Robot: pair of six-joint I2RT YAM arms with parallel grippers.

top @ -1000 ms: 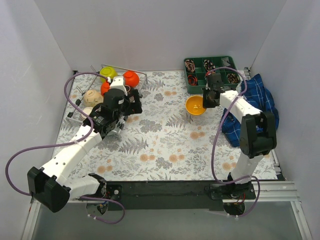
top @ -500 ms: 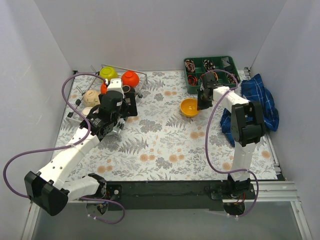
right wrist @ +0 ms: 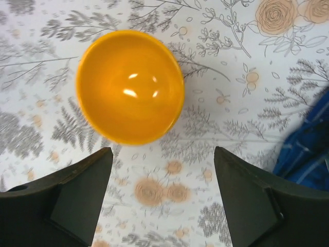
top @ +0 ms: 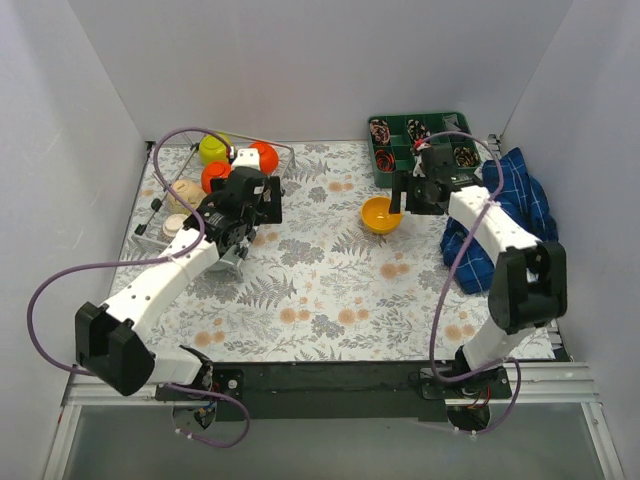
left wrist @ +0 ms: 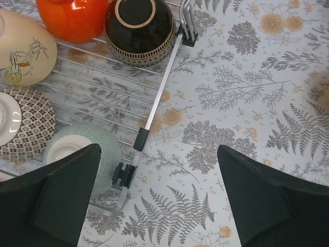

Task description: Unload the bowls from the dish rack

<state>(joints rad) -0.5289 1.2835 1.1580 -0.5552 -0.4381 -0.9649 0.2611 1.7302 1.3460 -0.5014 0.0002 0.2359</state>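
The silver wire dish rack (top: 165, 205) stands at the back left with several bowls in it: lime green (top: 213, 150), red-orange (top: 264, 155) and beige (top: 185, 193). The left wrist view shows the rack's side bar (left wrist: 159, 82), a dark brown bowl (left wrist: 139, 25), a red-orange bowl (left wrist: 72, 18), a grey-patterned bowl (left wrist: 23, 123) and a whitish bowl (left wrist: 77, 149). My left gripper (left wrist: 158, 147) hangs open over the rack's near right corner, holding nothing. A yellow-orange bowl (right wrist: 129, 86) sits upright on the table, just past the fingertips of my open right gripper (right wrist: 162, 150).
A green compartment tray (top: 390, 170) with small items stands at the back right. A blue checked cloth (top: 510, 210) lies by the right wall. White walls close in the left, back and right sides of the floral table.
My right gripper has opened and let go of the yellow-orange bowl, which now rests on the table, and it has drawn back to the right. The left gripper has turned a little over the rack.
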